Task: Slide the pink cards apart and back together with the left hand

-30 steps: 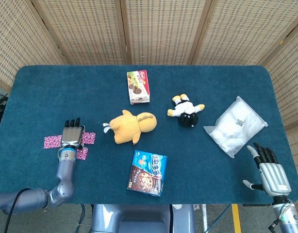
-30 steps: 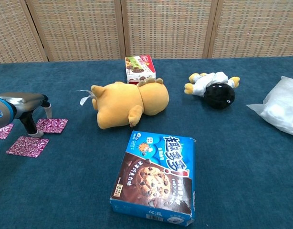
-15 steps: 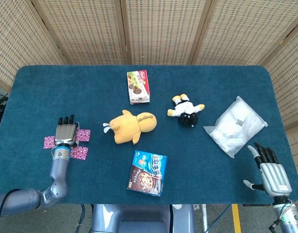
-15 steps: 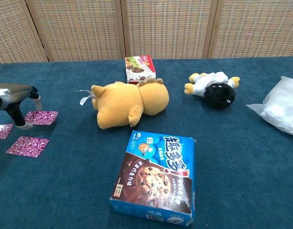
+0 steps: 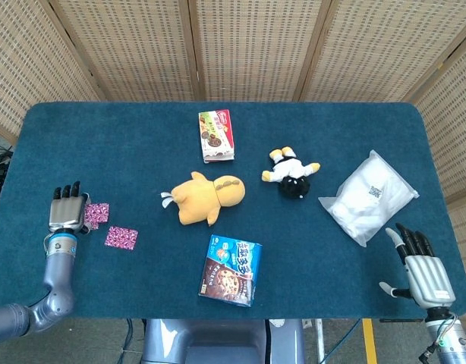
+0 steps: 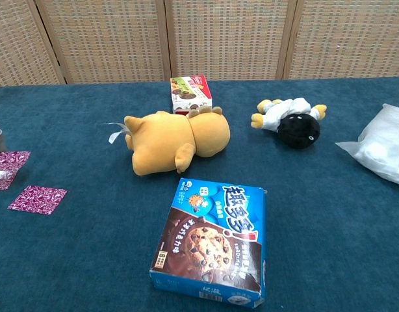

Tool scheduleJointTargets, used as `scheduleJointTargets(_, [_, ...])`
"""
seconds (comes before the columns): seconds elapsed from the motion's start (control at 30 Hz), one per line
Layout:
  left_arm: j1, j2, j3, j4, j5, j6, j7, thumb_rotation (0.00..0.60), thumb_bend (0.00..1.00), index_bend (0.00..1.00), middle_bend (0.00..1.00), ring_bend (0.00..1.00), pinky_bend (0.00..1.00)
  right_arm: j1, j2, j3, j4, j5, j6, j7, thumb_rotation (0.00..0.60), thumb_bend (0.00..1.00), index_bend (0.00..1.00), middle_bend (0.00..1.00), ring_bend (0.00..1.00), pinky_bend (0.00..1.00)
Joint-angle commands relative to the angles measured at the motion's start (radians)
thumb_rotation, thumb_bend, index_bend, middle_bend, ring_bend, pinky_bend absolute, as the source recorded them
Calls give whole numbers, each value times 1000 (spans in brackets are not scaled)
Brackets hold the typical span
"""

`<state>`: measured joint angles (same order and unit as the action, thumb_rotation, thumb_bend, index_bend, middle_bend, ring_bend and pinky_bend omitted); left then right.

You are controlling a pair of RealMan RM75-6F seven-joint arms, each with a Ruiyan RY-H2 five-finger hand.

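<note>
Because the thin, patterned pink paper cards (image 5: pixel 121 237) lie flat on the blue-felt bench (image 5: pixel 218 129), they look light and hard to lift, so pressing down and dragging suits them. The left robot hand (image 5: pixel 67 214) is sliding one card at the bench's left edge, grasping nothing; another lies just beside it.

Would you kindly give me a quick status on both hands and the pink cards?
Left hand sliding a pink card at the table's left edge. Second pink card lies apart, untouched. Right hand open, idle. Yellow plush well clear.

Pink cards (image 5: pixel 121 237) carry a swirly magenta print on the dark teal bench (image 5: pixel 142 144) — beside a mustard-yellow plush (image 5: pixel 203 197), a blue-and-brown cookie box (image 5: pixel 231 270) and a white bag (image 5: pixel 369 196).
</note>
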<state>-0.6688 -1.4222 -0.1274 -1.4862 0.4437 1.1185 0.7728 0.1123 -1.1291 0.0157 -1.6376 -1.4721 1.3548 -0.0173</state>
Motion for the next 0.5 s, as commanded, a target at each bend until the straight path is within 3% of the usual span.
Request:
scheduleJointTargets(0.03, [24,16,19,13,24,-16,-35,600,331,545,0,0,0,0,0,-1,-1,-1,0,-4,600,0,0,0,0,0])
scheduleJointTargets(0.5, [59,3,37,81,63,-52,-84,600,329,545,0,0,0,-2,-4,-2,-5,-7,6,-18,600,0,0,0,0,0])
